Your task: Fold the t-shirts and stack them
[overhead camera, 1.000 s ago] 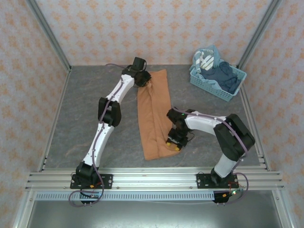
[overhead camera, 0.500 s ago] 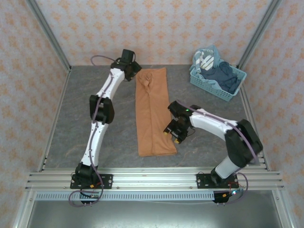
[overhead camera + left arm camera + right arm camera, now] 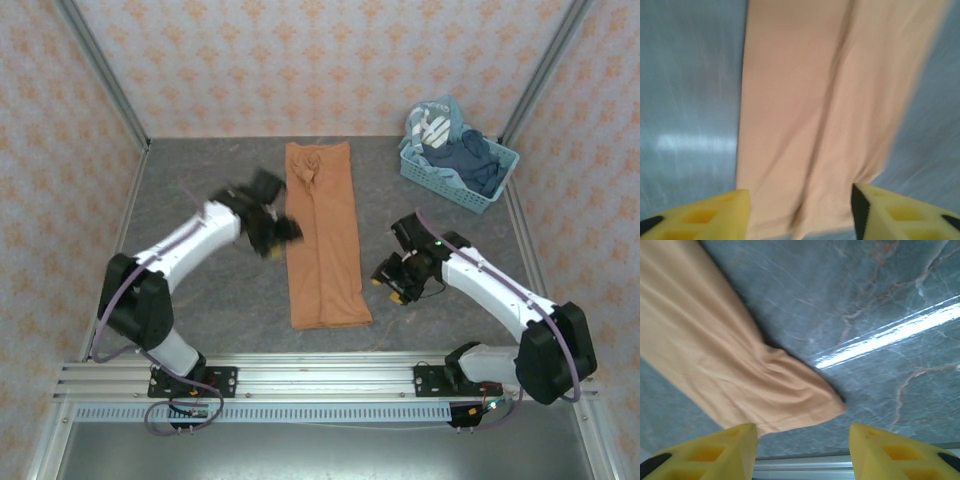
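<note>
Both arms have pulled off the t-shirt (image 3: 322, 235) — it lies alone as a long folded strip down the middle of the bench (image 3: 200, 170), from just short of the far edge toward the near one. The left jaws hang released beside its left side, the right jaws released off its right; neither grasps anything. One risk: the next fold pinches a single layer — the strip would splay open.

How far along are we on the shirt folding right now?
Done: the orange t-shirt lies folded lengthwise into a long strip. In hand: nothing; the left hand and right hand flank it, open. Left: probably folding the strip crosswise, then the clothes piled in the basket.
</note>
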Robot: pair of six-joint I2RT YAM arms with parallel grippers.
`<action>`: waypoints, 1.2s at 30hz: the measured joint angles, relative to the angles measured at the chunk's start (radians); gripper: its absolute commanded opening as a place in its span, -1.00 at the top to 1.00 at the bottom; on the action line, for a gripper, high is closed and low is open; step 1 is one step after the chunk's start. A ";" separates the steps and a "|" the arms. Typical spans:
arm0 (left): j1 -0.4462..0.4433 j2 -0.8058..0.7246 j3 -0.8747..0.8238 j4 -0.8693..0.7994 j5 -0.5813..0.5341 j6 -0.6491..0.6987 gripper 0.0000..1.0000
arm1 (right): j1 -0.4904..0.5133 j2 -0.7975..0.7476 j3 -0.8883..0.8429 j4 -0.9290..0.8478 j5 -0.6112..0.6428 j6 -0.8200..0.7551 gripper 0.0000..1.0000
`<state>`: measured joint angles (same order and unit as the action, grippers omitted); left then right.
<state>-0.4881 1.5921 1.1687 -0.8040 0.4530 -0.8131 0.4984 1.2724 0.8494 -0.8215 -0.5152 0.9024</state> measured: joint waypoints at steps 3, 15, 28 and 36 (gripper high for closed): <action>-0.137 -0.013 -0.269 0.052 0.077 -0.087 -0.29 | 0.031 0.069 -0.016 0.011 -0.019 -0.038 -0.03; -0.221 -0.041 -0.393 0.302 0.116 -0.270 0.02 | 0.143 0.201 -0.078 0.158 -0.037 -0.057 0.08; -0.239 0.003 -0.367 0.249 0.105 -0.286 1.00 | 0.174 0.257 -0.087 0.163 -0.026 0.017 0.87; -0.270 -0.055 -0.414 0.289 0.060 -0.274 1.00 | 0.203 0.212 -0.126 0.203 -0.048 0.058 1.00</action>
<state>-0.7582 1.5372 0.7551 -0.5152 0.5129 -1.0874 0.7017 1.4845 0.7231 -0.6186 -0.5629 0.9604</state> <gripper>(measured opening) 0.043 0.041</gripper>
